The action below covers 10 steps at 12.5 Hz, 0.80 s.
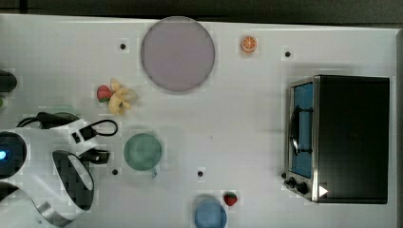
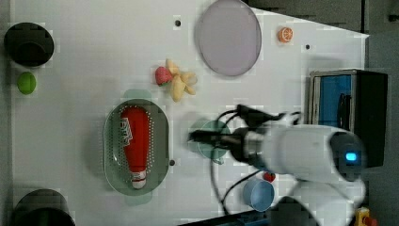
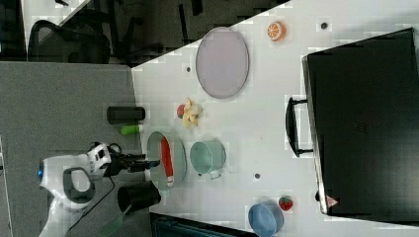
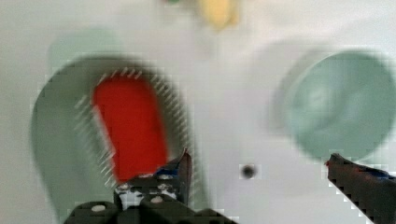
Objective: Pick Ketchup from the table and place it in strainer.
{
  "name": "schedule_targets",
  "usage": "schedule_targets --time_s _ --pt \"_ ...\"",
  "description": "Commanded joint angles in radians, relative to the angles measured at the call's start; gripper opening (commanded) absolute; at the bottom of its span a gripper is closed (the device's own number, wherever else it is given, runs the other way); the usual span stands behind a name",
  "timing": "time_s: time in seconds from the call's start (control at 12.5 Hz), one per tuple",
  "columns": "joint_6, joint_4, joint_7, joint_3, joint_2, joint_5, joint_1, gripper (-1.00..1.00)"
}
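Wrist view: fingers [image 4: 257, 163] spread wide, gripping nothing, hanging over bare desk [image 4: 224, 93] between strainer [image 4: 51, 154] and green cup [image 4: 343, 109]. Ketchup [image 2: 135, 141] lies loose in the strainer, white cap toward 6 o'clock in the left view. Beyond at 1 o'clock, banana [image 2: 180, 84], then grey-lilac plate [image 2: 228, 36].

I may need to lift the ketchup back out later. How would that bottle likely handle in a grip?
The ketchup lies flat in the strainer, so it probably won't tip. Its round, tapering body may roll or slide from the fingers. A plastic squeeze bottle likely gives a little.
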Motion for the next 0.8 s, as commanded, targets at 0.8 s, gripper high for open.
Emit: schedule_targets --time_s 0.8 --pt "-0.415 0.153 0.049 -0.476 -0.341 0.031 -0.140 1.00"
